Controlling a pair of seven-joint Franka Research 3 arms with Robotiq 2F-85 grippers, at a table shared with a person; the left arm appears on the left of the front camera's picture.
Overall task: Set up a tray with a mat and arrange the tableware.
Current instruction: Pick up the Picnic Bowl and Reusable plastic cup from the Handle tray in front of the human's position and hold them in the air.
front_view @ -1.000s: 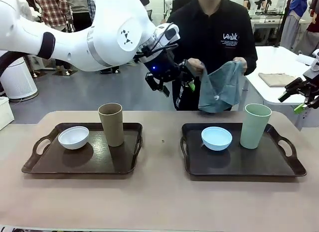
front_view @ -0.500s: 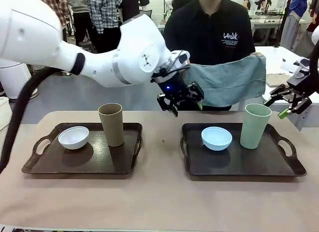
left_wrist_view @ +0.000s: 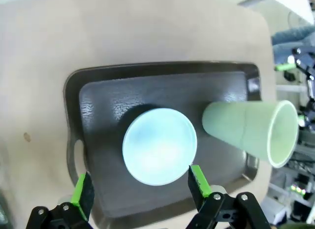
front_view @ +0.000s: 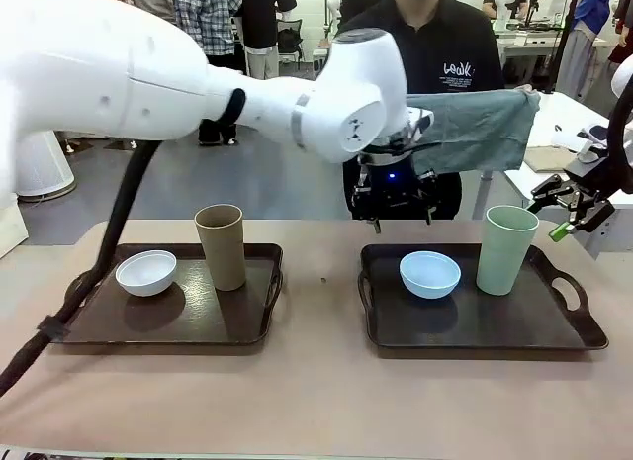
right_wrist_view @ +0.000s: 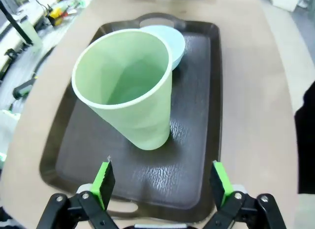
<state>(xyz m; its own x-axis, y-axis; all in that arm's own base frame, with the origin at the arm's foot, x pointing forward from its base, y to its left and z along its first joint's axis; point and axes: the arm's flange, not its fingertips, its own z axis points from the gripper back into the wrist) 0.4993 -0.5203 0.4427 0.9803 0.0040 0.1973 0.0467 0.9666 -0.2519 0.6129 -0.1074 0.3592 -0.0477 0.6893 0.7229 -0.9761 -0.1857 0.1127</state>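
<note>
The right tray [front_view: 554,331] carries a light blue bowl [front_view: 430,274] and a pale green cup [front_view: 507,249]. On the left tray [front_view: 237,322] stand a white bowl [front_view: 146,272] and a tan cup [front_view: 221,245]. Across the table the person holds a grey-teal mat [front_view: 480,129] stretched out at chest height. My left gripper [front_view: 398,211] hangs open above the right tray's far edge; its wrist view looks down on the blue bowl [left_wrist_view: 160,146] between its fingers [left_wrist_view: 82,189]. My right gripper [front_view: 562,211] is open just right of the green cup [right_wrist_view: 128,86].
The left arm spans the table from the left side to the middle, above the left tray. A strip of bare tabletop [front_view: 321,282] separates the two trays. A white side table [front_view: 554,124] stands behind at the right.
The left arm swung right, from the table's middle to above the right tray. The person spread the bunched mat out wide. The right gripper edged closer to the green cup.
</note>
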